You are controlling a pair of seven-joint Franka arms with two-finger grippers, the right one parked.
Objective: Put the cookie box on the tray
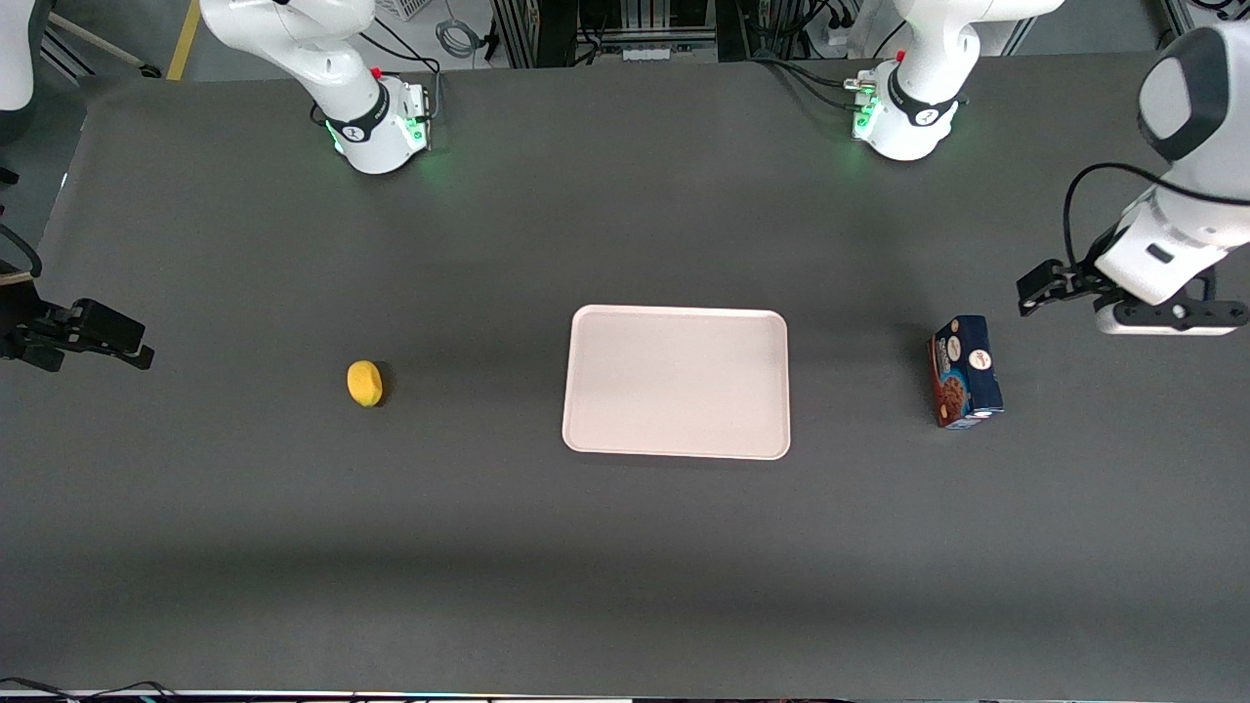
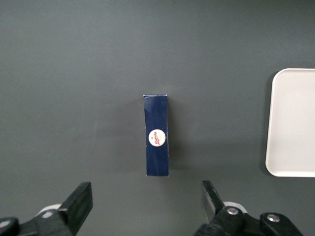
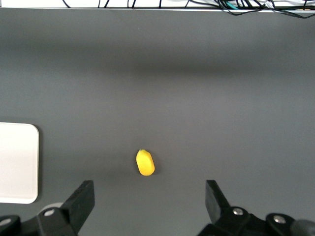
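Note:
The cookie box (image 1: 965, 371) is a dark navy carton with a brown cookie picture on one face. It stands on a narrow side on the dark table, beside the tray (image 1: 676, 381) toward the working arm's end. In the left wrist view the cookie box (image 2: 157, 142) shows its slim blue side with a round white logo. The pale pinkish tray (image 2: 294, 123) holds nothing. My gripper (image 1: 1037, 290) hangs above the table, a little farther from the front camera than the box and apart from it. The gripper (image 2: 146, 194) is open, with only bare table between its fingers.
A small yellow rounded lump (image 1: 364, 383) lies on the table toward the parked arm's end, well away from the tray; the right wrist view also shows the lump (image 3: 144, 162). Both arm bases (image 1: 903, 117) stand at the table edge farthest from the front camera.

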